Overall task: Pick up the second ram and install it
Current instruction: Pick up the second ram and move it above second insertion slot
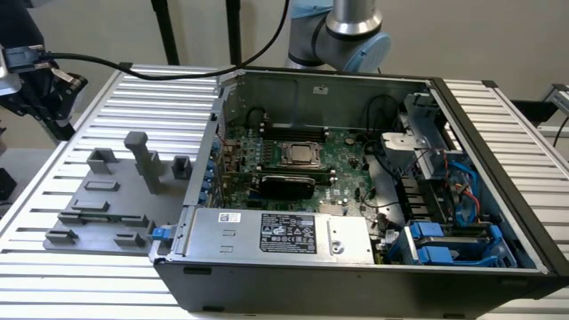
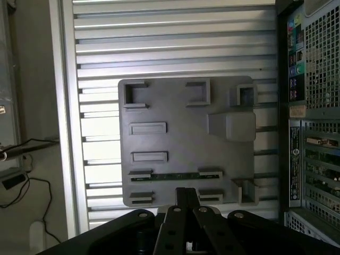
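Observation:
The second ram (image 2: 175, 176) is a thin green stick standing on its long edge on the grey fixture plate (image 2: 180, 138), held between two pairs of low grey blocks. My gripper (image 2: 185, 197) hangs above the plate's edge close to the stick, fingers drawn together with nothing between them. In the exterior view the gripper (image 1: 60, 127) is high at the exterior view's left, beyond the far left corner of the fixture plate (image 1: 89, 227) and apart from it.
The open computer case (image 1: 356, 267) stands to the exterior view's right of the plate, with the motherboard (image 1: 347, 193) and processor socket (image 1: 300, 155) inside. A tall grey post (image 1: 138, 157) and several blocks rise from the plate. A black cable (image 1: 178, 70) trails behind the gripper.

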Controlling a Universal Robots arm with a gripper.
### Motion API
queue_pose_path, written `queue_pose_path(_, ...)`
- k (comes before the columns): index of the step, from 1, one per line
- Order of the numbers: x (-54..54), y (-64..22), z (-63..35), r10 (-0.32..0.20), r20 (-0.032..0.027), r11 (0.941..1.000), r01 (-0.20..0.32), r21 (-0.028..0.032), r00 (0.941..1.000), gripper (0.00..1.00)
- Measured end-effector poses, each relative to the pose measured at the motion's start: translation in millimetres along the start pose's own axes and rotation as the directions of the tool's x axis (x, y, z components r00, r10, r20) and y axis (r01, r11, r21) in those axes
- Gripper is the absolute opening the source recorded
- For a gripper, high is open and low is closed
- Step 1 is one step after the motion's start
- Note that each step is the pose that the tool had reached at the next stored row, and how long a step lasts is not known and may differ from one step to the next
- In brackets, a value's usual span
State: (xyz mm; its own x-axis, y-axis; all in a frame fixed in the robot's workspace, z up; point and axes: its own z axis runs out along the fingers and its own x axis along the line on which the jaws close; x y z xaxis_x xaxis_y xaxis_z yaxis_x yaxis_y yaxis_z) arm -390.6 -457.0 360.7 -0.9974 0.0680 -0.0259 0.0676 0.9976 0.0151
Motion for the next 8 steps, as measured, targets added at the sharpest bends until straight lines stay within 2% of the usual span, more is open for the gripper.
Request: queue_pose_path(8, 0.0, 0.0, 0.0, 0.0, 0.0, 1.0, 0.0, 0.0, 1.0, 0.11)
